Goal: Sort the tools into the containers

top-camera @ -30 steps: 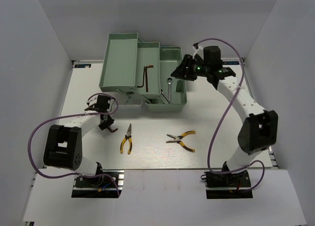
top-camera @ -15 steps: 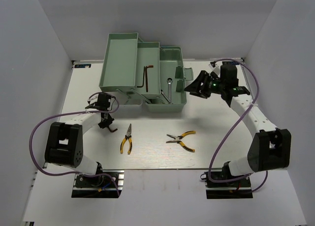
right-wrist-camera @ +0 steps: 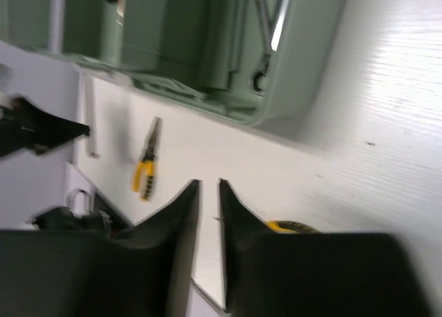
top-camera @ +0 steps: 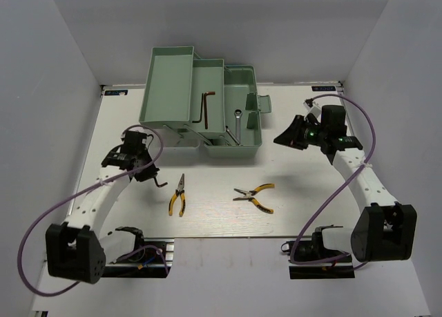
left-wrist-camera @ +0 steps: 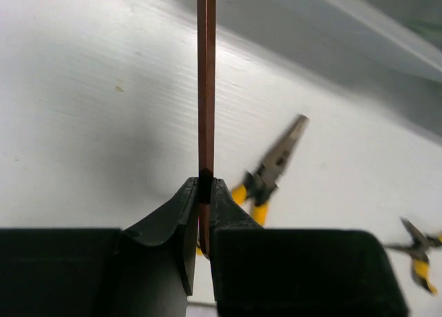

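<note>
Pliers with yellow grips and a second pair lie in front of the toolbox. Front-left of it, the left gripper pinches a thin, smooth metal hex key near one end. I judge so slim a rod could pivot or slip. Right of the toolbox, the right gripper is narrowly parted and empty.

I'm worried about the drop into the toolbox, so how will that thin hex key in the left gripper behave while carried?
Probably stiff: the hex key runs dead straight out of the left gripper. Likely light, being so thin. Pinched at one narrow spot, it may swivel in that grip.
</note>
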Motion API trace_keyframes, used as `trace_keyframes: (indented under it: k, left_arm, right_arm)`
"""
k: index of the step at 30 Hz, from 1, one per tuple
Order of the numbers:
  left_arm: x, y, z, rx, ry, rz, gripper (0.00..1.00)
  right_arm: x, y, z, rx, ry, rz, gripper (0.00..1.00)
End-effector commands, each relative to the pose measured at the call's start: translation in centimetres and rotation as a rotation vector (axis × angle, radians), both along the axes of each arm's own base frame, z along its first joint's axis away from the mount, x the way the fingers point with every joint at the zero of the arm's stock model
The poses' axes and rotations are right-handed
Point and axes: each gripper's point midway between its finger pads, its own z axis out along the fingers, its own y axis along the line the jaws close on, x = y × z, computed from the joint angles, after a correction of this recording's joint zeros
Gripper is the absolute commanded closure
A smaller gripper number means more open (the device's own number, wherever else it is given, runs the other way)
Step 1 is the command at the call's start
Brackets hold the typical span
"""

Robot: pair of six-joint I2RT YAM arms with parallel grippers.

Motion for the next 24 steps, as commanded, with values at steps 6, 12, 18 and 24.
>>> trace_keyframes:
  k: [6, 12, 18, 24]
  left_arm:
    - [-2.6, -5.0, 8.5, -0.202, -0.163, -0.374, 1.0]
    - [-4.8, -11.9, 14.1, -0.424, -0.251, -0.82, 1.0]
    - [-3.1, -15.4, 22.8, -0.507, -0.503, -1.016, 1.0]
    - [3.8, -17.7, 26.0, -0.506, -0.597, -0.984, 1.0]
  right_arm:
    - [-1.3, -0.8, -2.1, -0.114, -0.066, 0.142, 1.0]
    - [-5.4, 0.9, -3.2, -0.104, -0.136, 0.519, 0.67]
    - [-8.8, 1.2, -6.5, -0.201, -0.217, 0.742, 0.51]
    - [-9.9, 1.8, -7.4, -0.259, -0.323, 0.837, 0.45]
